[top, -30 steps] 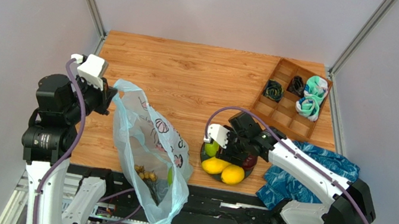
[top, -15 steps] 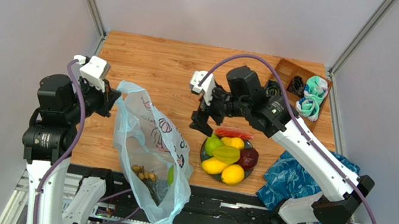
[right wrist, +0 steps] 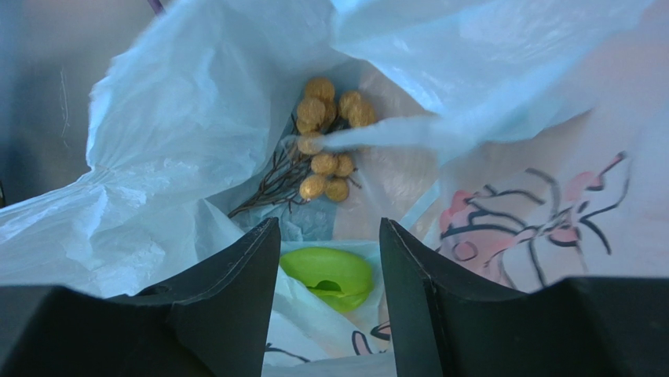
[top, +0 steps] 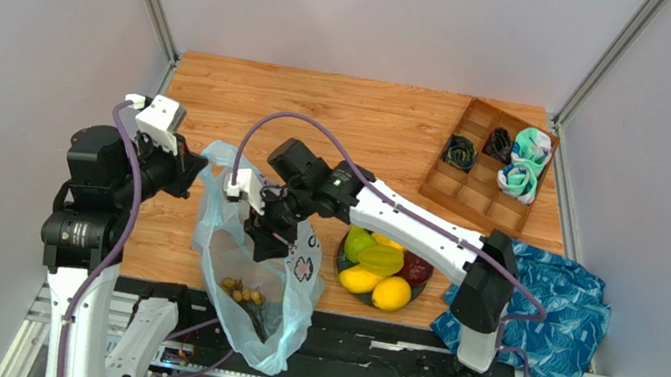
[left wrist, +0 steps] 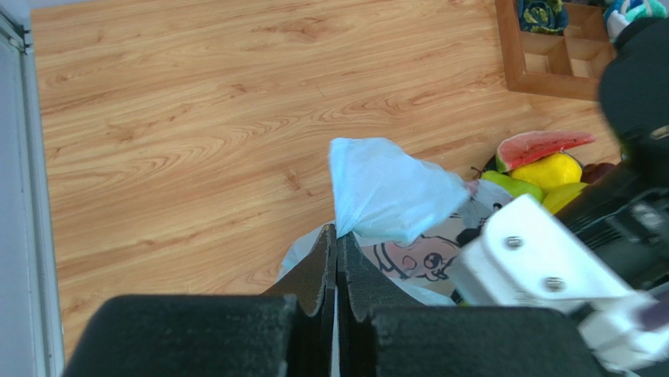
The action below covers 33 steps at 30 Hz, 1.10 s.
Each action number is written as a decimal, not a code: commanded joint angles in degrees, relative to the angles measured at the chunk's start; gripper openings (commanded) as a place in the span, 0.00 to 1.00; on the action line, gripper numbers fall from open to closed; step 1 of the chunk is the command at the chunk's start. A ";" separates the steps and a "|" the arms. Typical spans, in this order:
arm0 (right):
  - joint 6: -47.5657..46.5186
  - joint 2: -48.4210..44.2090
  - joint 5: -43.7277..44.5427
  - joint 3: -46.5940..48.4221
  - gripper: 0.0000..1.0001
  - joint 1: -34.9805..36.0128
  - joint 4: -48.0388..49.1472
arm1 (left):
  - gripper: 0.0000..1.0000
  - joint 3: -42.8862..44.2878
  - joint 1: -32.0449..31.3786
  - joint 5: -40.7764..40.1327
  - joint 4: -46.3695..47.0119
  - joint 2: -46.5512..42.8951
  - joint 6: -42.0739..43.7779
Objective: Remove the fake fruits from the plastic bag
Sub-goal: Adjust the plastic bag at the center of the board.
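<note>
The pale blue plastic bag (top: 241, 265) with a cartoon print stands open at the near left. My left gripper (top: 194, 166) is shut on the bag's handle (left wrist: 385, 188) and holds it up. My right gripper (top: 261, 238) is open and reaches into the bag's mouth. In the right wrist view a green fruit (right wrist: 328, 275) lies between my open fingers, and a longan bunch (right wrist: 326, 133) on brown twigs lies deeper in the bag. Several fake fruits sit on a dark plate (top: 342, 266): lemons (top: 375, 286), a green pear (top: 357, 244), a dark red apple (top: 416, 267).
A wooden divider tray (top: 472, 185) with rolled socks (top: 524, 163) stands at the back right. A blue patterned cloth (top: 564, 306) lies at the near right. The watermelon slice (left wrist: 542, 145) shows at the plate's far side in the left wrist view.
My right arm has swung left from the fruit plate, over the table, and its open gripper is now in the bag's mouth. The left gripper still holds the handle.
</note>
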 commanded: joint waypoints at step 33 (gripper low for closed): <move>0.72 9.40 31.79 0.59 0.68 2.01 10.13 | 0.00 -0.01 -2.80 -9.58 -12.85 -3.09 7.68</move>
